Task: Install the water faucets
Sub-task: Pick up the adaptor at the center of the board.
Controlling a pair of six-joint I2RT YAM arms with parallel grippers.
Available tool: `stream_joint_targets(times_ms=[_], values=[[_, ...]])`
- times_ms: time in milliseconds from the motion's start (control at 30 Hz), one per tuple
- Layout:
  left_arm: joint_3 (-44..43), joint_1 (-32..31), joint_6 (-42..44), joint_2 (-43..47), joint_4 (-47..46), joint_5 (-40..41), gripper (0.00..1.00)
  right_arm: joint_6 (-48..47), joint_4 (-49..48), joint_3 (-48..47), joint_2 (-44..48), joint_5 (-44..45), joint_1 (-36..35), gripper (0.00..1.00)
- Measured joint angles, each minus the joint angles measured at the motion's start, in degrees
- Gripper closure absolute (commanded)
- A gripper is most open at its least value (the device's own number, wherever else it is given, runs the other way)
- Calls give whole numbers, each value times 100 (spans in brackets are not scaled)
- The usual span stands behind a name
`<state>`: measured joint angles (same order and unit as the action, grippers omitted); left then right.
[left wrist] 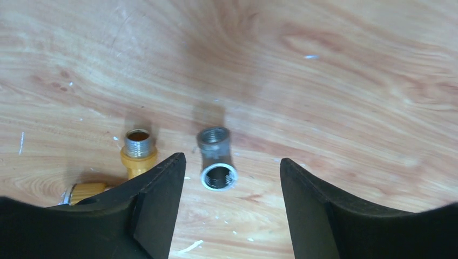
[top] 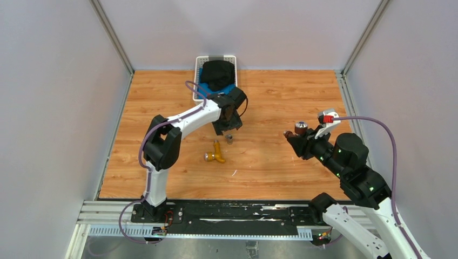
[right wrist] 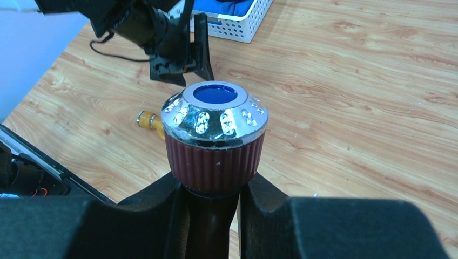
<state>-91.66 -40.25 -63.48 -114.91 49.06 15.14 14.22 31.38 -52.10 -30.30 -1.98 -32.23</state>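
The brass-yellow faucet [top: 216,153] lies on the wooden table; its threaded end shows in the left wrist view [left wrist: 139,154]. A stubby grey fitting [top: 229,138] stands beside it, and its open threaded mouth shows in the left wrist view [left wrist: 217,166]. My left gripper [top: 227,128] hovers just above the fitting, jaws open, the fitting between and ahead of them [left wrist: 231,175]. My right gripper [top: 300,141] is shut on the dark reddish-brown faucet [right wrist: 214,141] and holds it above the table, blue-marked knob [top: 300,128] up.
A white basket [top: 197,81] with dark and blue cloth stands at the back of the table behind the left arm. Grey walls close in the left, right and back sides. A black rail [top: 232,211] runs along the near edge.
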Motion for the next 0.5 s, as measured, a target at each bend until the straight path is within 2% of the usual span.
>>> stream_joint_targets(times_ms=[167, 333, 500], values=[[-658, 114, 197, -79, 341, -332, 30, 57, 2, 24, 7, -17, 0, 100], [-579, 111, 223, -103, 601, -439, 26, 103, 28, 33, 57, -15, 0, 100], [-501, 114, 223, -170, 741, -457, 32, 105, 31, 33, 90, -17, 0, 100]])
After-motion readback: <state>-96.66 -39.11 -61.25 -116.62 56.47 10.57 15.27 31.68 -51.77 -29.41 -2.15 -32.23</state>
